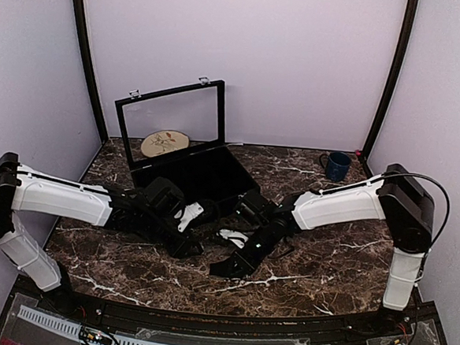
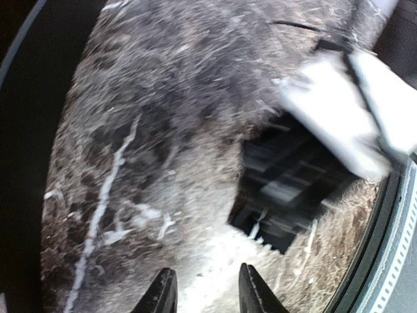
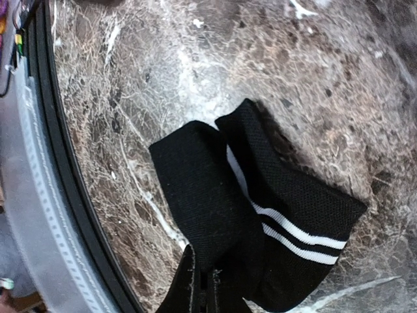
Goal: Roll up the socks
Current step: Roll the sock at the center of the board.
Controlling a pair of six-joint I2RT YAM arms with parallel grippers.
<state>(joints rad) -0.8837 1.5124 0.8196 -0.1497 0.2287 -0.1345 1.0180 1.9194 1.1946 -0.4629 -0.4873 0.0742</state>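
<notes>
The black ankle sock (image 3: 273, 202) with two white stripes is folded over itself just above the marble table. My right gripper (image 3: 203, 272) is shut on its near fold. In the top view the right gripper (image 1: 248, 251) holds the sock (image 1: 227, 265) near the table's middle front. My left gripper (image 1: 188, 247) is close to the left of it, open and empty. In the blurred left wrist view the left gripper (image 2: 207, 295) has its jaws apart over bare marble, with the dark sock (image 2: 287, 189) ahead to the right. The red sock is not in view.
A black case (image 1: 202, 174) with its glass lid raised stands at the back, just behind the arms. A round wooden disc (image 1: 165, 143) lies behind the case. A blue mug (image 1: 337, 165) stands at the back right. The table's front rail (image 3: 62, 195) is close to the sock.
</notes>
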